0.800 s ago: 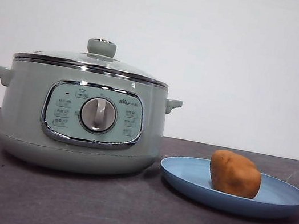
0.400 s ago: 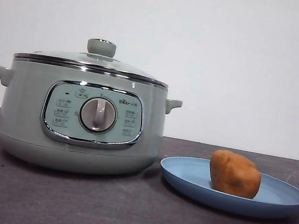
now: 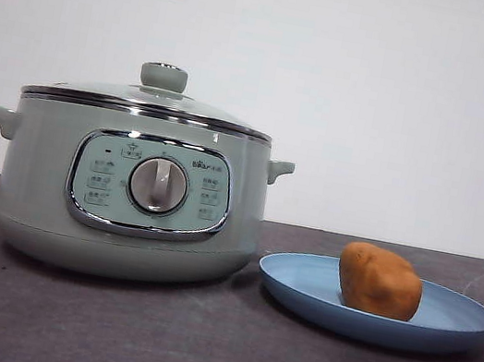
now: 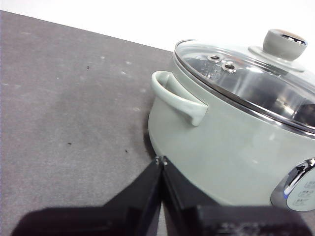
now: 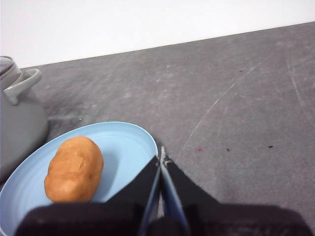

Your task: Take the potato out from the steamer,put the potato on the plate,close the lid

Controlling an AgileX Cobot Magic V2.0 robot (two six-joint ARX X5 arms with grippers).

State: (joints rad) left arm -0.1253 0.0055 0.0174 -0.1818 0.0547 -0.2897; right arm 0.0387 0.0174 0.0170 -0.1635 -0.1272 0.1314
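The right pincer (image 5: 161,156) was clenched and empty above the plate (image 5: 129,137) rim. The potato (image 5: 74,169) lay on the plate, its long axis running toward the steamer (image 3: 132,190). The left pincer (image 4: 161,161), clenched, hovered beside the lidded steamer on the desk (image 3: 195,342).

No change is observed: the pot (image 3: 132,194), lid (image 3: 150,99), potato (image 3: 380,280) and plate (image 3: 460,325) are positioned as before.

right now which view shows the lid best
The left wrist view: it looks down through the glass lid with its knob. The front view shows the lid edge-on. The right wrist view catches only a sliver.
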